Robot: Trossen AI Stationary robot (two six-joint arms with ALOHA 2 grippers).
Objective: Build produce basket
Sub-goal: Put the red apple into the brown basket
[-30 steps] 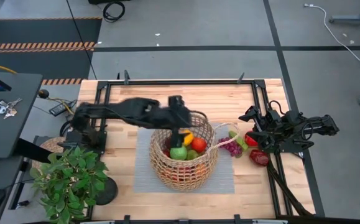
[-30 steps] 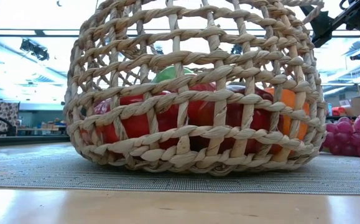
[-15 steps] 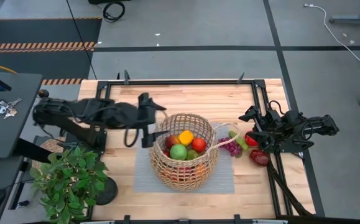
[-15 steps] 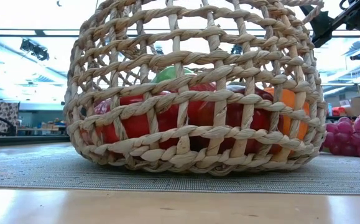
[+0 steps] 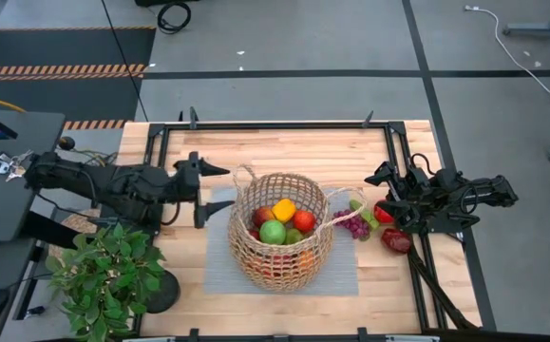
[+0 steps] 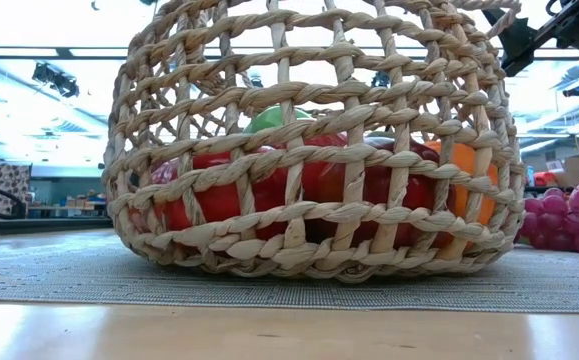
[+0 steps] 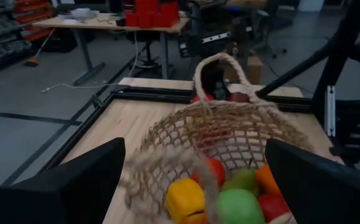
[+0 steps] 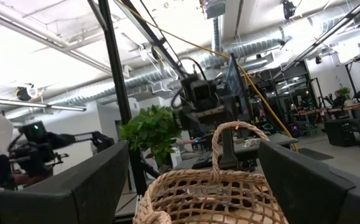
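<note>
Right of centre frame, purple grapes [image 5: 354, 226] lie between the basket [image 5: 281, 231] and the spread, nearer right gripper [image 5: 386, 201]; left gripper [image 5: 202, 185] spread.

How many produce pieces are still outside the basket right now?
4 visible, all right of the round tan wicker basket: purple grape bunch beside its wall, green piece by the grapes, red fruit under the right gripper, dark red fruit nearer. Others may be hidden.

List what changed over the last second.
The left gripper drew back from above the basket to the table's left side, fingers open and empty. The right gripper, the basket with its produce and the grapes stayed put.
</note>
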